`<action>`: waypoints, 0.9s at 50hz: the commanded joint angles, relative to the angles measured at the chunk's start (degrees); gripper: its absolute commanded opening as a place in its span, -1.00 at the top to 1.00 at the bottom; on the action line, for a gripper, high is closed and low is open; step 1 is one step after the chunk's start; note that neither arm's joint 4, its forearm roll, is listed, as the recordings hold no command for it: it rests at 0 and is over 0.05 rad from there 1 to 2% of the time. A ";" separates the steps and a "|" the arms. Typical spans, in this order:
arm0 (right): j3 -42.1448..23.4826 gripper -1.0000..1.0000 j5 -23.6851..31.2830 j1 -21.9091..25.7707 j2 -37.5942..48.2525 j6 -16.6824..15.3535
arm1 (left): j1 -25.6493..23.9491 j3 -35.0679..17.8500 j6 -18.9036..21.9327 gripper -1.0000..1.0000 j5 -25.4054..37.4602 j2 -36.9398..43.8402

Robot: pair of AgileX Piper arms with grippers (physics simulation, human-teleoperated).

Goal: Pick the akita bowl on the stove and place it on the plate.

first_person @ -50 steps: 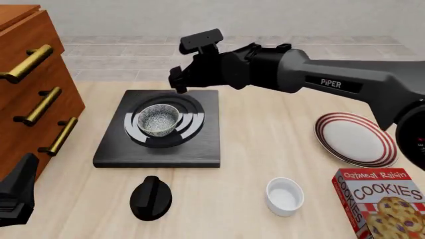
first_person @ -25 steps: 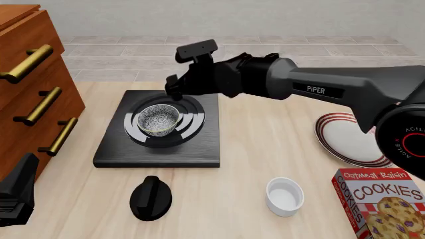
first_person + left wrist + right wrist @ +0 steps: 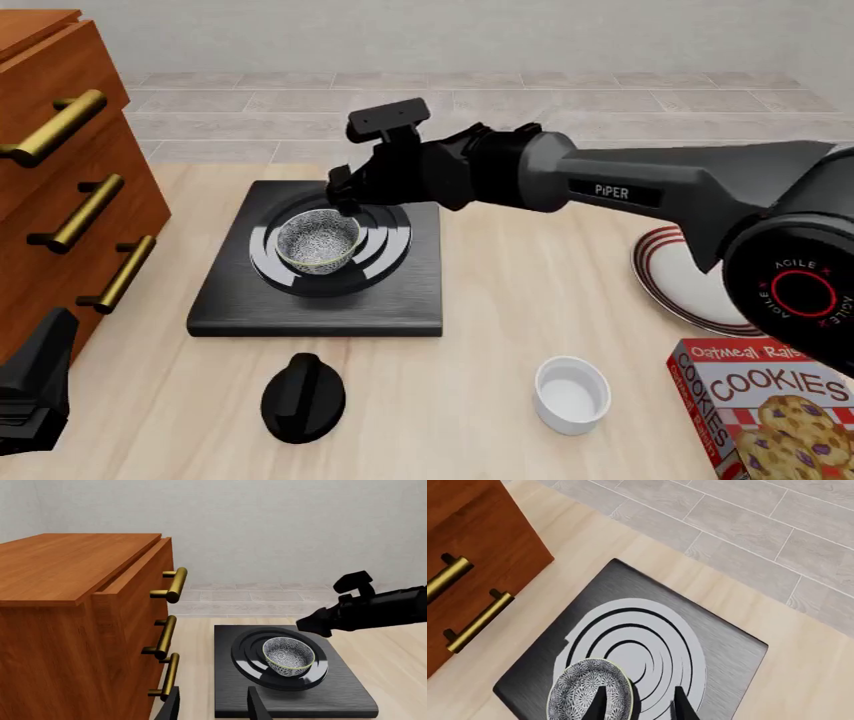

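I am a two-armed robot working at a wooden table, seen from above and behind. Furthest to my left, a wooden drawer chest (image 3: 60,160) is standing at the table edge, and my left gripper (image 3: 212,705) is idling low beside it, fingers parted and empty. Moving right, the black stove (image 3: 320,262) is lying flat with the akita bowl (image 3: 318,240) sitting upright on its rings. My right gripper (image 3: 342,187) is hovering just above the bowl's far rim, fingers spread apart and holding nothing; one finger is lining up over the rim. I judge I am in the approach step: next I need to lower, straddling the rim, and close. Far off to my right, the red-striped plate (image 3: 674,282) is waiting, partly hidden by my arm.
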 commanded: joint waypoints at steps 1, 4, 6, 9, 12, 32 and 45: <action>-0.17 -1.00 -0.27 0.04 1.08 0.82 | 0.00 0.00 0.00 -1.00 0.00 0.00; -0.20 -1.00 -0.34 -0.07 1.34 0.68 | 0.00 0.00 0.00 -1.00 0.00 0.00; -0.11 -1.00 -0.41 -0.08 1.43 0.69 | 0.00 0.00 0.00 -1.00 0.00 0.00; -0.04 -1.00 -0.51 -0.10 1.60 0.59 | 0.00 0.00 0.00 -1.00 0.00 0.00; -0.08 -1.00 -0.57 -0.16 1.86 0.64 | 0.00 0.00 0.00 -1.00 0.00 0.00; 0.34 -1.00 -1.14 0.15 3.13 0.34 | 0.00 0.00 0.00 -1.00 0.00 0.00; 1.22 -1.00 -1.55 0.76 3.96 0.49 | 0.00 0.00 0.00 -1.00 0.00 0.00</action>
